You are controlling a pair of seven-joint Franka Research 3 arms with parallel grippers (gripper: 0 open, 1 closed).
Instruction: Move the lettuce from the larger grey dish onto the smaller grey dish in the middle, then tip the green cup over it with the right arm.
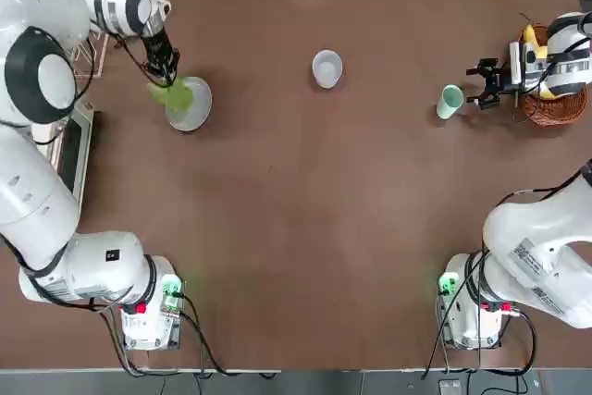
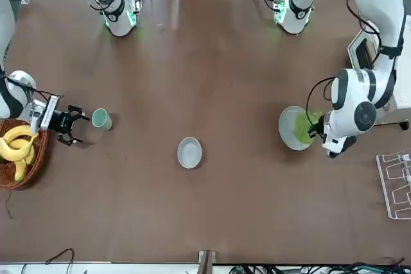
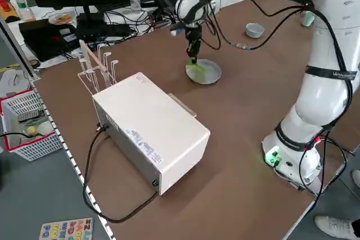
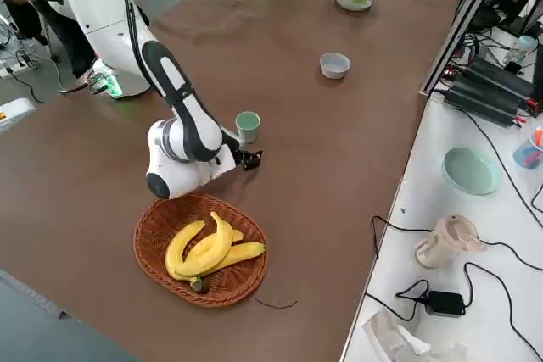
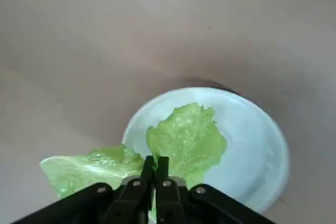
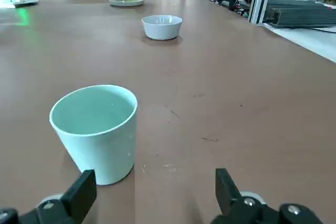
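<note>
The left gripper (image 5: 155, 169) pinches the crinkly light-green lettuce (image 5: 186, 137) above the flat pale grey plate (image 5: 262, 145). Next comes carrying it to the small round grey bowl (image 1: 326, 68). The right gripper (image 1: 485, 84) waits spread beside the mint-green cylindrical cup (image 1: 450, 101).

Left claw (image 5: 155, 174) pinched closed; right claw (image 6: 152, 192) spread wide.

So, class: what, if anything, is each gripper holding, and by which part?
The left gripper is shut on the lettuce, pinching its upper edge above the larger grey dish. The right gripper is open beside the green cup, holding nothing.
</note>
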